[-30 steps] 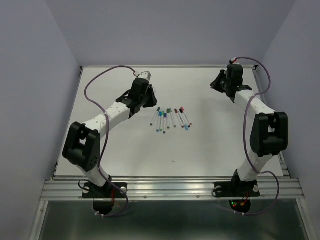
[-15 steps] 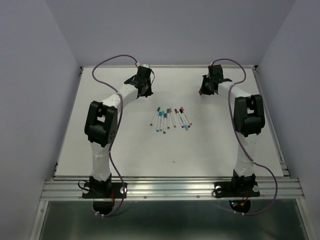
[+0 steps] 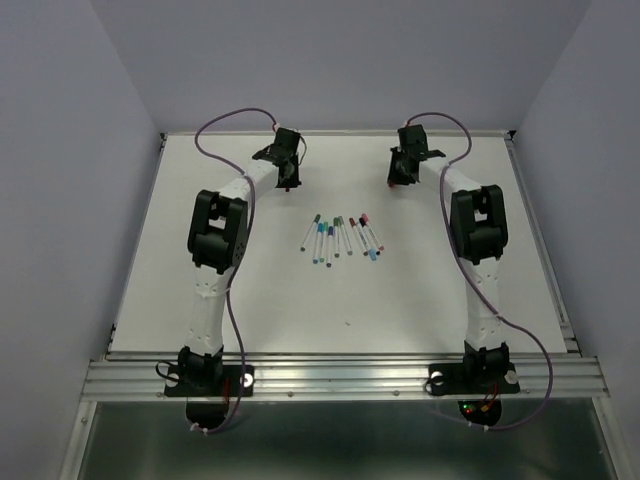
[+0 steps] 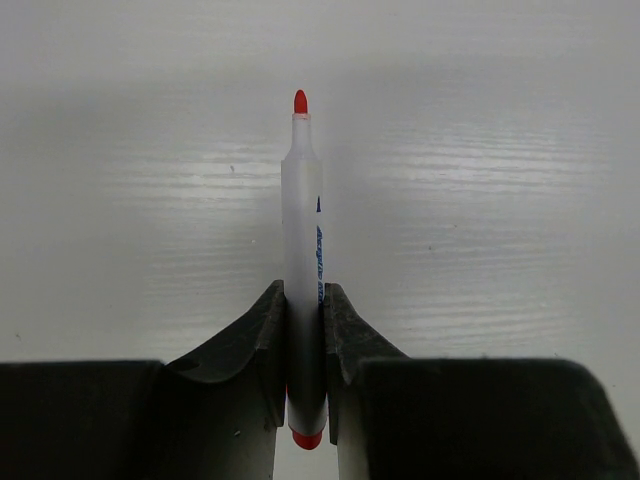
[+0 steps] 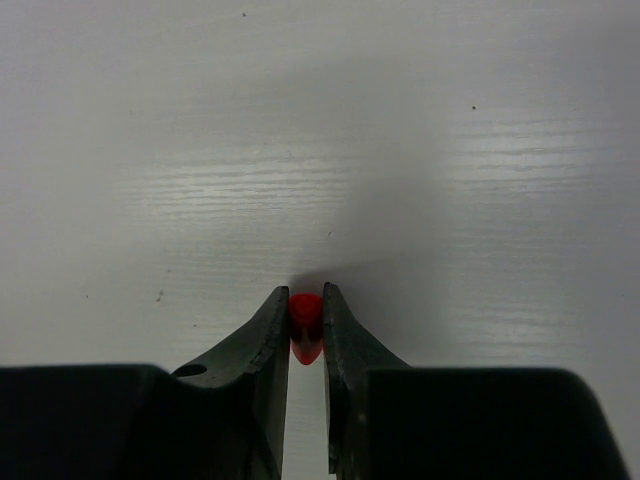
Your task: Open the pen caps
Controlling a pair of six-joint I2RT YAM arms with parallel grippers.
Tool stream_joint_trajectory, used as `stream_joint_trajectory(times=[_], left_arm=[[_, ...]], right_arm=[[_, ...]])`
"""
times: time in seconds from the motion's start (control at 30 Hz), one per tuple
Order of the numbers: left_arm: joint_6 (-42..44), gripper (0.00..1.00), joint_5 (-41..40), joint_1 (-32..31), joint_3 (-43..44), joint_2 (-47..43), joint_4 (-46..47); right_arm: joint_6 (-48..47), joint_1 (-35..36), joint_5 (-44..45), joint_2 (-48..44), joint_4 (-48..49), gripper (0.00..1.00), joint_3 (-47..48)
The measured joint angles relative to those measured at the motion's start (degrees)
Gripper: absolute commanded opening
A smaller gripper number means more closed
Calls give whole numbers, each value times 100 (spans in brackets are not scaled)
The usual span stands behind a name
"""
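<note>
White surface [image 3: 300, 310], far edge: the left end effector [image 4: 303, 305] clamps an uncapped red pen [image 4: 302, 210], barrel pointing straight out. The right end effector [image 5: 305, 305] pinches a red cap [image 5: 305, 335]. The remaining pens [image 3: 341, 238] lie mid-surface, axes far-to-near, about equally close to both arms.

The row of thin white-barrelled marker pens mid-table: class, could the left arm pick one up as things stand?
Probably not yet. Nothing blocks the way to the row of pens, but the left gripper is shut on an uncapped red-tipped white pen, filling its jaws.
</note>
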Motion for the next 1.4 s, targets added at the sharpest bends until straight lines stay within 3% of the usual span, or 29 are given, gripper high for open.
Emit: stream_joint_trajectory(times=[0.1,0.2,0.27,0.43,0.57,0.6,0.77,0.9,0.97,1.0,1.07,1.17,1.2,1.4], left_arm=[[48,0,-9,33,323,273,-157],[72,8,-15,35,424,387,-243],[81,17,-26,35,431,417,-339],[90,29,-31,35,433,450,-398],[85,35,-31,35,433,450,-398],[87,41,-31,35,433,450,-398],[85,54,-70,35,433,450,-413],[76,59,-120,44,417,450,-424],[66,65,-142,61,387,442,-393],[63,73,-140,66,365,431,-372],[55,79,-136,70,328,393,-369],[55,87,-72,70,208,295,-369],[52,99,-44,70,151,227,-391],[39,99,39,70,-273,-605,-321]], right_arm=[[-13,4,70,57,-35,22,52],[-20,4,129,61,-55,25,57],[-17,4,149,61,-76,36,57],[-9,17,149,61,-76,46,68],[-9,39,151,57,-66,51,68],[-11,42,151,55,-68,51,68],[-11,44,151,44,-70,55,63],[-13,70,151,9,-92,59,35],[-15,70,155,-22,-136,66,15],[-17,72,162,-50,-175,70,7],[-39,72,192,-105,-208,100,-15],[-83,72,286,-236,-273,100,-20],[-98,72,315,-291,-286,100,-20],[-142,72,389,-935,-319,100,-66]])
